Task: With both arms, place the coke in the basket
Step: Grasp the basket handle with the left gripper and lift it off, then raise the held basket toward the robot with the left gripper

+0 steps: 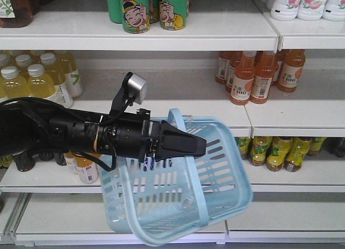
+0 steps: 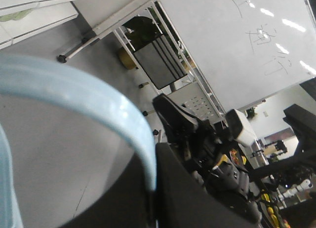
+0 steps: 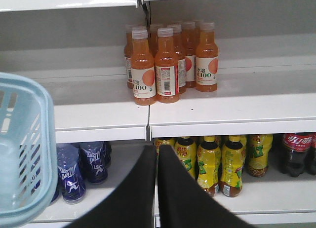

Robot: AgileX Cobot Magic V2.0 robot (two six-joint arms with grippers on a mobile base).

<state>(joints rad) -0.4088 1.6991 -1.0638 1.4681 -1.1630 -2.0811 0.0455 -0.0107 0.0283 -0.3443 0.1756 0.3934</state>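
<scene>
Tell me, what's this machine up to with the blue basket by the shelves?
The left gripper is clamped on the strap handle of a light-blue slotted plastic basket, holding it tilted before the drink shelves. The right gripper is shut and empty, facing yellow-labelled bottles on a lower shelf, with the dark coke bottles off to the right. No coke is in the basket yet.

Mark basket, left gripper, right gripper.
basket (image 1: 119,200): front view, on its left wall.
left gripper (image 1: 199,146): front view, at the fingertips.
right gripper (image 3: 157,151): right wrist view, at the fingertips.
</scene>
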